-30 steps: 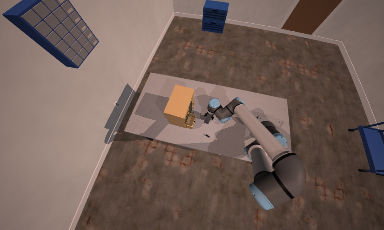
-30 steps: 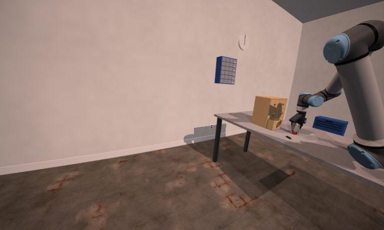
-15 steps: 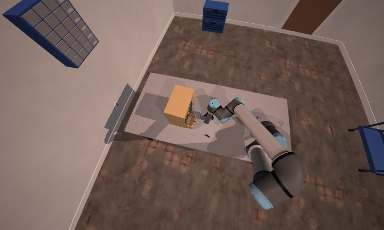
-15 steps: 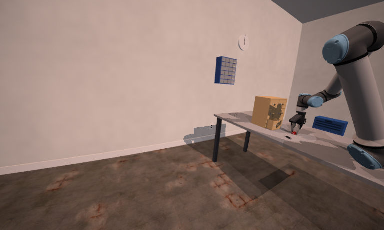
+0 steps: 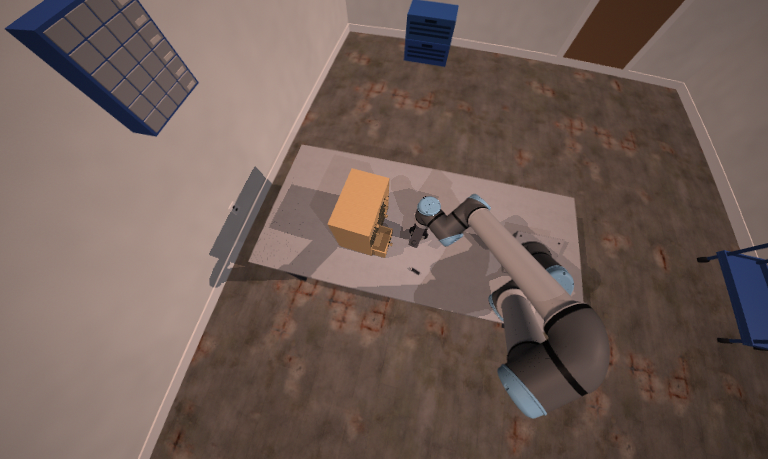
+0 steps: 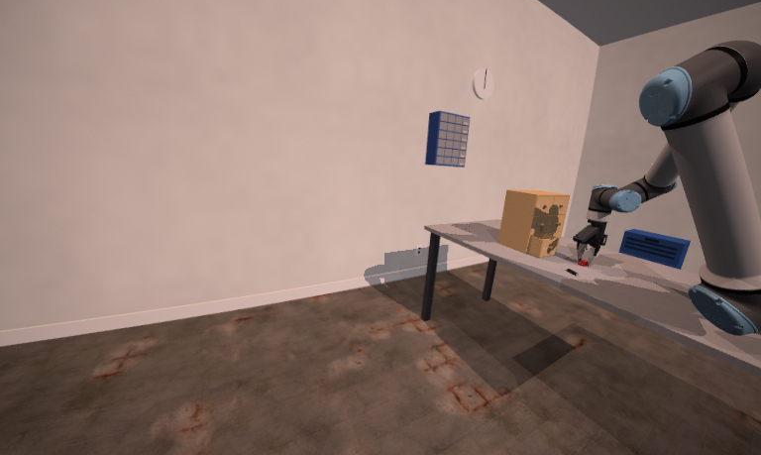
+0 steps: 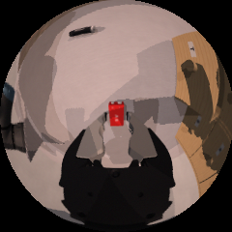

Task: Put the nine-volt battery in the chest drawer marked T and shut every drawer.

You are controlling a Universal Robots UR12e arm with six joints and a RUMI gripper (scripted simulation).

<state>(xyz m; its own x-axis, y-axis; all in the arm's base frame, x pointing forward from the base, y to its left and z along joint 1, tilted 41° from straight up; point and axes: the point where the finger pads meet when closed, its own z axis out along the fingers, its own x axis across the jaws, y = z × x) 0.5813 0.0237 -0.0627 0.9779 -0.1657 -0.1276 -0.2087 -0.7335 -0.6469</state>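
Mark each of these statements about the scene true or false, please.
1. The drawer marked T is pulled out. True.
2. The nine-volt battery is inside that drawer. False: it is outside, between the fingertips of the gripper.
3. The chest lies on its side. False: it stands upright.
4. A small black item lies on the table. True.

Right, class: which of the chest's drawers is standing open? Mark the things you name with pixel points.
The bottom drawer marked T (image 5: 382, 241) (image 6: 542, 247) (image 7: 191, 48), at the end nearer the small black object (image 5: 415, 271) (image 6: 572, 272) (image 7: 81, 32): it alone juts out from the chest's front (image 5: 360, 202) (image 6: 517, 221).
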